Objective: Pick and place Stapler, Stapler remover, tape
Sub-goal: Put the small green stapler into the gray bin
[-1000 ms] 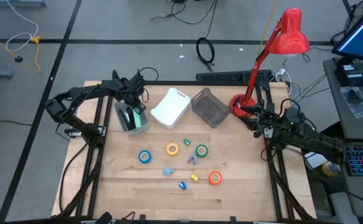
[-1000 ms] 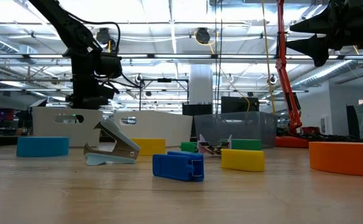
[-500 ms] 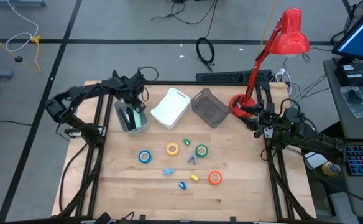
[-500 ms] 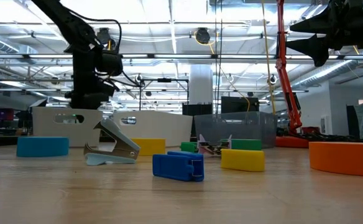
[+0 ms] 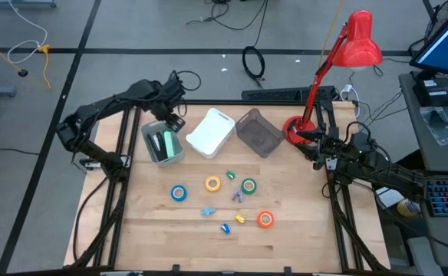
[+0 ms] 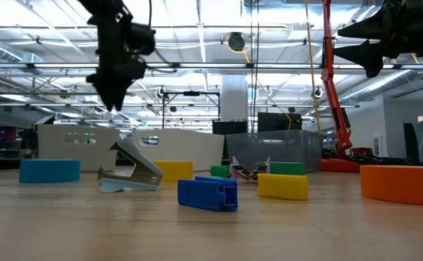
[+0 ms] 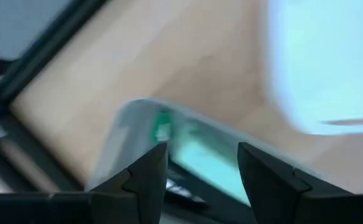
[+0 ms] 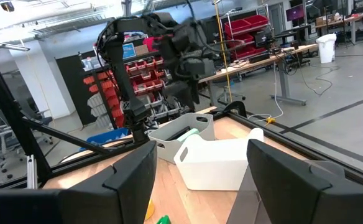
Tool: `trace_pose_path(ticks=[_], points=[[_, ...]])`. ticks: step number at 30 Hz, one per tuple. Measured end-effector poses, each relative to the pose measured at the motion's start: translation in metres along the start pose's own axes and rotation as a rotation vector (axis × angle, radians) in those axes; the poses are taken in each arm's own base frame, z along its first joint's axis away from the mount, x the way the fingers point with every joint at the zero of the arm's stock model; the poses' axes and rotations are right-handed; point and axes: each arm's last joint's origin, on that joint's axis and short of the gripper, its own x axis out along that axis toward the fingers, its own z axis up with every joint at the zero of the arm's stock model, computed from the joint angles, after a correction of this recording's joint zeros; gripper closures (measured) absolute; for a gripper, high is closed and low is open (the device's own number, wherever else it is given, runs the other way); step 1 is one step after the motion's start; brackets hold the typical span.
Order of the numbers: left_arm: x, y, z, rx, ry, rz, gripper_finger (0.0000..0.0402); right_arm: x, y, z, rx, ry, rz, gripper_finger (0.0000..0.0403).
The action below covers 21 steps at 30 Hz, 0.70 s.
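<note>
Hovering above the clear grey plastic bin [image 5: 163, 143] near the bench's far left corner, the left hand [image 5: 172, 109] is standing with fingers apart and nothing between them. A green and dark object, likely the stapler [image 5: 161, 142], is lying inside that bin. The right hand [image 5: 321, 153] is waiting just inside the bench's right edge by the red desk lamp's base [image 5: 294, 129], fingers wide and holding nothing.

Remaining things are sitting mid-bench: blue tape roll [image 5: 179, 192], yellow tape roll [image 5: 212, 184], green tape roll [image 5: 248, 185], and orange tape roll [image 5: 265, 219] nearest the front edge. A pale blue claw-shaped staple remover [image 6: 130, 170] is resting between them, with small blue, yellow and green clips close by. A white plastic bin [image 5: 210, 132] and a dark see-through plastic bin are lining the far edge beside the clear bin.

Judging the step: the left arm is clearing the bin after a drop. To do it well, it should be rising straight until the fingers are above the bin wall, then swinging toward the blue roll, the nearest one, keeping the fingers spread and coming down across the ring so one finger enters the core.
</note>
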Motion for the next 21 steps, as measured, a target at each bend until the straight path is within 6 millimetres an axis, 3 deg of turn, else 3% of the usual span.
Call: trace_pose_path(ticks=[8, 21], points=[[-0.014, -0.058, -0.012, 0.099, 0.005, -0.172, 0.0204, 0.000, 0.000, 0.000, 0.000, 0.000, 0.000, 0.0161], [-0.030, -0.153, -0.066, 0.152, -0.026, -0.273, 0.0204, 0.000, 0.000, 0.000, -0.021, 0.000, 0.000, 0.0161]])
